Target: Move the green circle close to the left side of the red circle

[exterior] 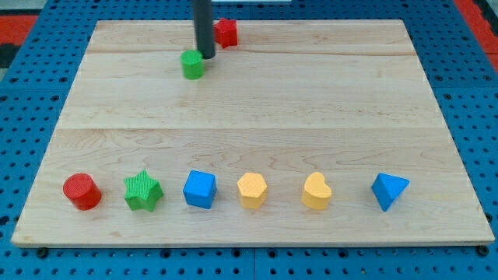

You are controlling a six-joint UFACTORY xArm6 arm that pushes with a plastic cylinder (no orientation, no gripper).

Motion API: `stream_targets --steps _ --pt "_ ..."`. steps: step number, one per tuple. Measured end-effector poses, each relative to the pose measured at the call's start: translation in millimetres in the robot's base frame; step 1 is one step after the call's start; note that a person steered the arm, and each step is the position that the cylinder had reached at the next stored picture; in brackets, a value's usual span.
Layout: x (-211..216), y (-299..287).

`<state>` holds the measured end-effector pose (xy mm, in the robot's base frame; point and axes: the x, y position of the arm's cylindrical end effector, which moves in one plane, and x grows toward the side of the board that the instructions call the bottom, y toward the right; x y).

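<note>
Wooden board (257, 117) on a blue perforated base (467, 78), seen from the near edge. Nearest the view's bottom, six blocks lie in a row, each apart from its neighbours; from the view's left: red circle (82, 191), green star (142, 191), blue cube (199, 189), yellow hexagon (251, 190), yellow heart (316, 191), blue triangle (388, 190). The middle of the board is bare wood. Toward the view's top, left of centre, sits the green circle (192, 64), well apart from the red circle and lying up and to the view's right of it. My tip (207, 55) stands at the green circle's upper right edge, touching or just beside it; contact cannot be settled. The rod (202, 23) has no fingers to open or close and has hold of nothing. Farthest back, just right of the rod and partly hidden behind it, is a red star.
</note>
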<state>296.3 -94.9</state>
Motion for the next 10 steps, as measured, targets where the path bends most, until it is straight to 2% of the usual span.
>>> stream_targets --steps 2,5,6,7,10 --pt "79.0 -66.6" --pt "195.6 -119.5" --pt "204.4 -133.9" --pt "186.3 -134.7" --pt "180.6 -164.7"
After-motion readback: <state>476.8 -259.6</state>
